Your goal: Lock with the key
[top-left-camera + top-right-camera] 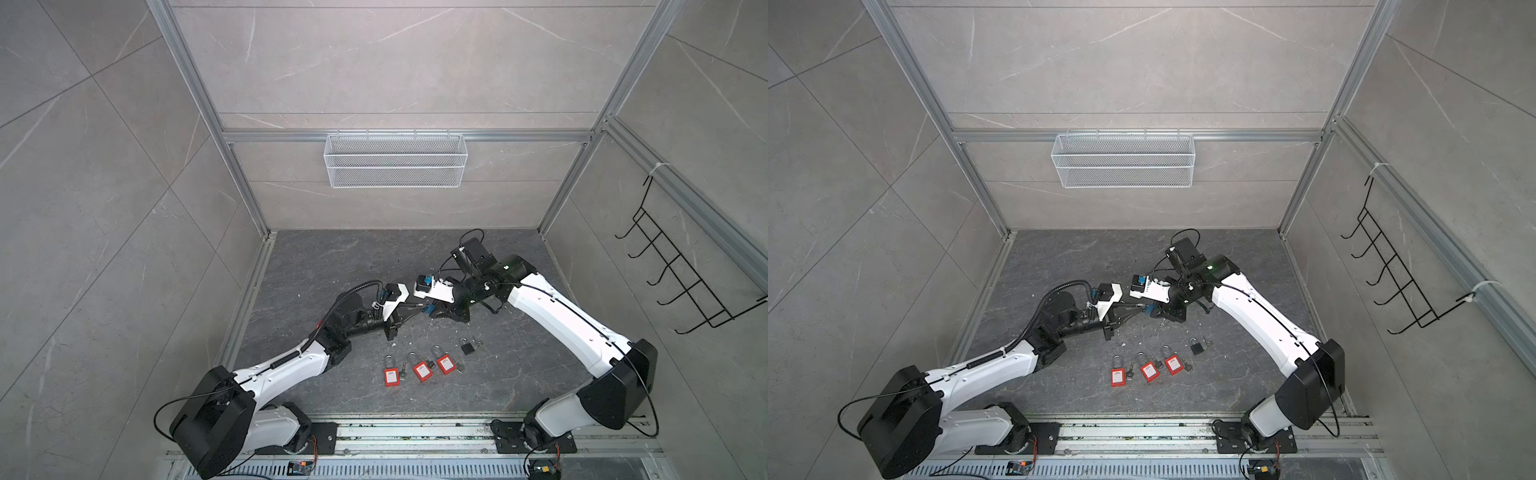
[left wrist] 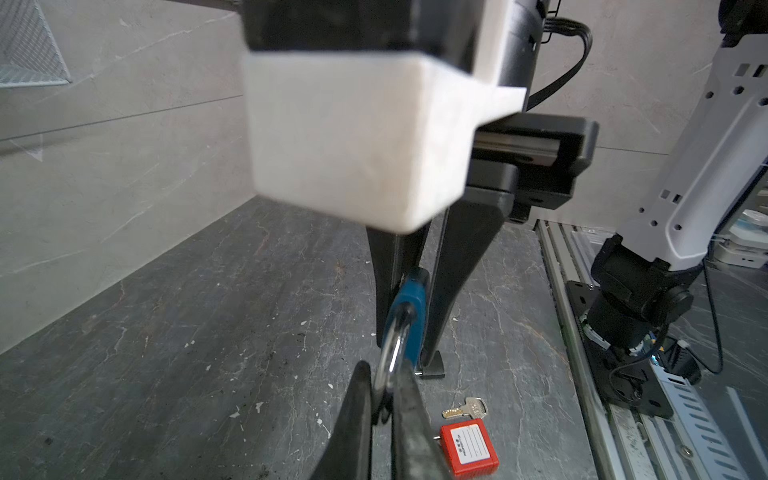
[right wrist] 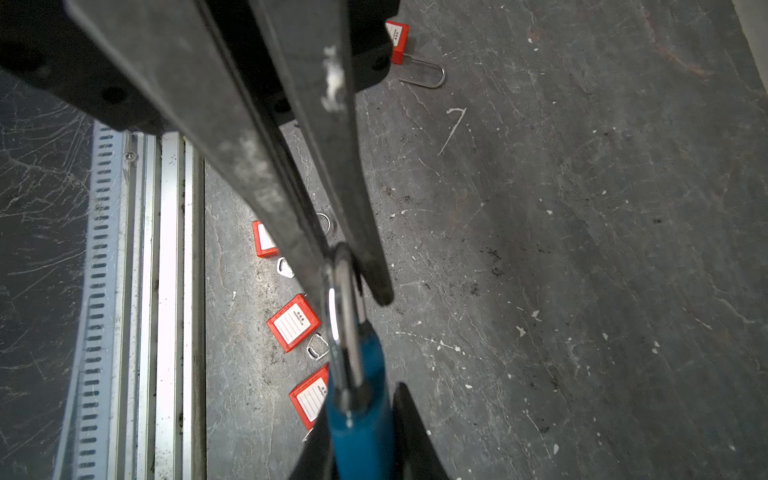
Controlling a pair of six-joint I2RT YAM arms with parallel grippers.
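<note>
- Left pincer point(image 1: 417, 308) and right pincer point(image 1: 441, 309) meet above the middle of the table point(image 1: 332, 270) in both top views. The blue padlock point(image 1: 430, 308) hangs between them, long axis running from one arm to the other.
- Left wrist view: left pincer point(image 2: 383, 374) is clamped on the shackle point(image 2: 392, 349), nearer this arm; the body point(image 2: 413, 299) points away into the right pincer.
- Right wrist view: right pincer point(image 3: 363, 409) is clamped on the body point(image 3: 361, 436). Locking likely means pressing both ends together along that axis.

No text reads clearly for me. The three red padlocks point(image 1: 422, 371), lower centre in both top views, each carry a white ruled label point(image 3: 291, 324) with a small printed heading, too blurred to read even from my wrists.
</note>
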